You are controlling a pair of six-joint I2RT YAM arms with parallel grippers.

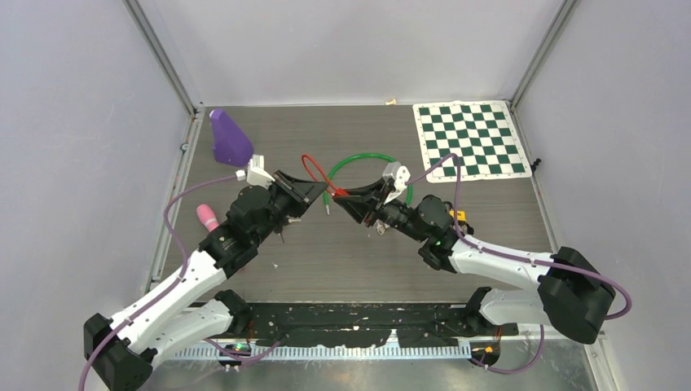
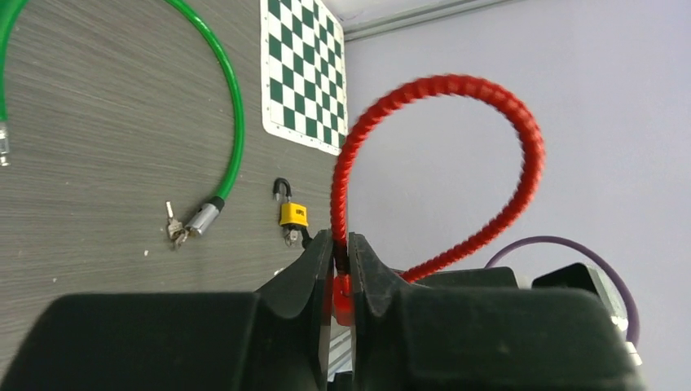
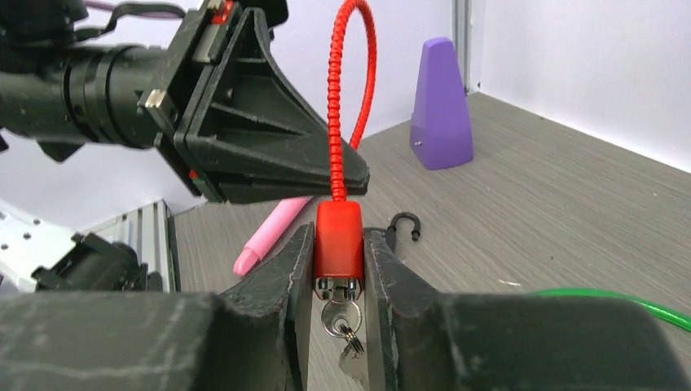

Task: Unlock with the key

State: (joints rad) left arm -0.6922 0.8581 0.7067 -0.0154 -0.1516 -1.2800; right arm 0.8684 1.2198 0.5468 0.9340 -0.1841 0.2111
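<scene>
A red cable lock hangs in the air between my two arms. In the right wrist view its red body [image 3: 339,236] is clamped between the pads of my right gripper [image 3: 338,273]. A silver key [image 3: 336,316] sticks out of the body's underside with a ring and a second key hanging from it. The red cable [image 2: 456,81] loops up from the body. My left gripper [image 2: 341,240] is shut on that cable just above the body. From above, the two grippers, left [image 1: 320,191] and right [image 1: 341,197], meet tip to tip.
A green cable lock [image 1: 363,160] with loose keys [image 2: 173,230] lies behind the grippers. A yellow padlock [image 2: 293,214] and the checkered mat [image 1: 471,138] are at the right. A purple cone [image 1: 229,138], a pink marker [image 1: 206,217] and a black hook [image 3: 405,224] are on the left.
</scene>
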